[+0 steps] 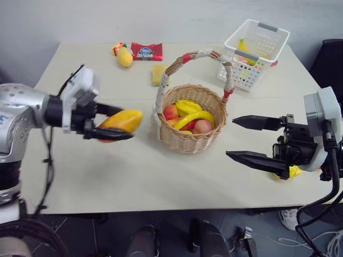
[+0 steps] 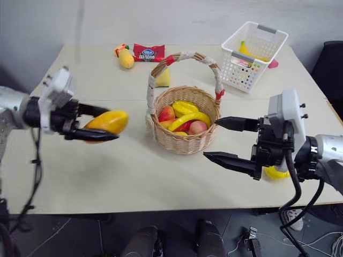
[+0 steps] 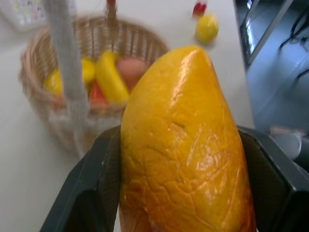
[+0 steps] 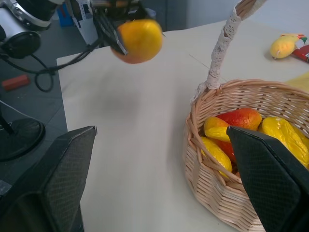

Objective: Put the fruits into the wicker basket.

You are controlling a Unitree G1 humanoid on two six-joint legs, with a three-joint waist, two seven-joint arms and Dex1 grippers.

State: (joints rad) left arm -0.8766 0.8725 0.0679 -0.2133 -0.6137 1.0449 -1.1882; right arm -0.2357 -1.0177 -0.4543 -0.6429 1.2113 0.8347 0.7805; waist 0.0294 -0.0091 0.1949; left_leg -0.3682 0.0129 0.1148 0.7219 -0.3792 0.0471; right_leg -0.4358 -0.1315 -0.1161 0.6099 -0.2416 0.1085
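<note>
The mango (image 1: 122, 121), orange-yellow and oval, is pinched between the two black fingers of the left tool (image 1: 115, 124), lifted clear of the desk (image 1: 107, 176) and held just to the left of the wicker basket (image 1: 188, 140), not touching it. The basket stands near the middle of the desk, its tall arched handle (image 1: 199, 55) wrapped in white tape with red bands; inside lie a banana (image 1: 194, 118), other yellow pieces and some reddish fruit. The lemon (image 2: 274, 173) lies on the desk at the right, partly hidden behind the right arm, well apart from the basket. The right tool (image 1: 252, 139) hangs just right of the basket with its fingers spread wide, pointing toward it and holding nothing. Farther back, a flat yellow sponge (image 1: 158, 74) rests behind the basket's handle. Near the far edge a small yellow toy fruit (image 1: 124, 56) lies beside a red snack packet (image 1: 146, 51). At the far right corner stands a white perforated plastic basket (image 1: 256, 53) with something yellow inside it. Dark cables (image 1: 321, 235) trail on the floor in front of the desk.
</note>
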